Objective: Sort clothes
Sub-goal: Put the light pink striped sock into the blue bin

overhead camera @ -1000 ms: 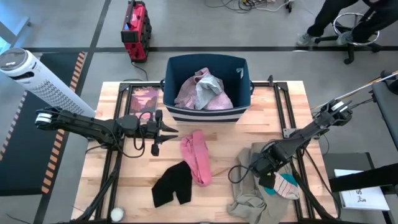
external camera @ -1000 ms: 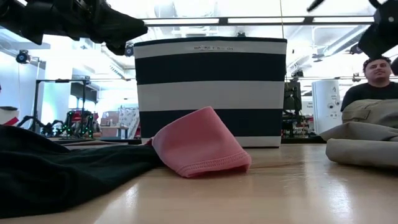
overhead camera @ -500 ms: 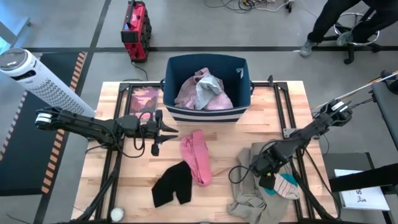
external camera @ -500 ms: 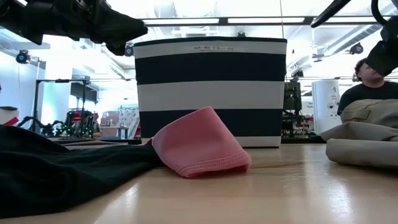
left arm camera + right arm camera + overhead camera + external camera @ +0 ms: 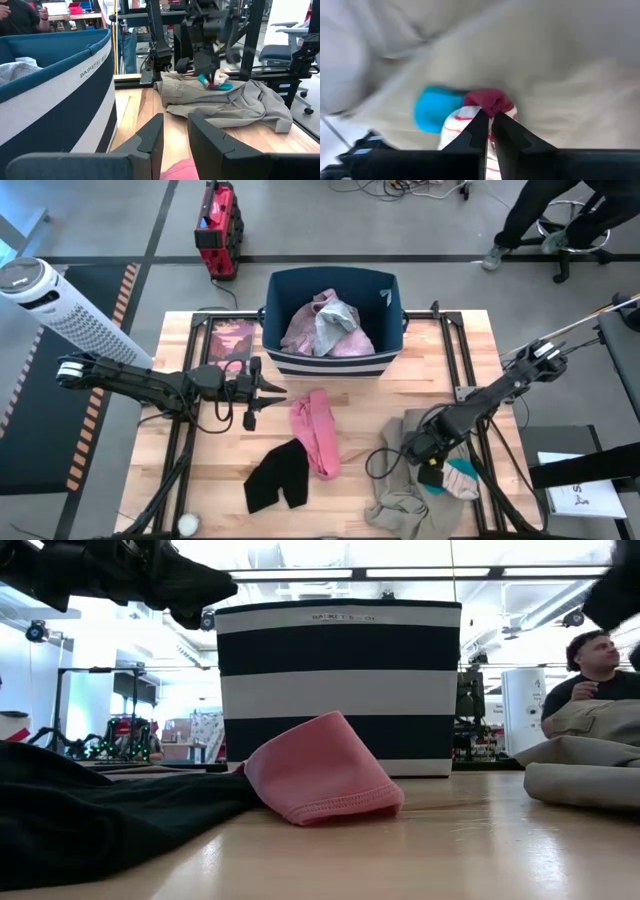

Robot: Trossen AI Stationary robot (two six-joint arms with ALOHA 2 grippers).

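A striped sock, with maroon parts, lies on a khaki-beige garment at the table's near right. My right gripper is shut on it. A pink piece and a black piece lie flat near the table's middle. The navy striped bin at the far middle holds pale pink and grey clothes. My left gripper hovers left of the pink piece, open a little, with nothing between its fingers. My right gripper pinches the sock's maroon end between its two fingertips. It comes from above, pointing down. The sock lies bunched under the fingers on the khaki garment, a separate teal piece beside them.
A flat dark pink-printed book lies left of the bin. A small white ball sits at the near left corner. A white tower fan stands off the table's left. A person sits beyond the right side.
My right gripper has shut on the striped sock. The sock has bunched up, so less of its striped part shows.
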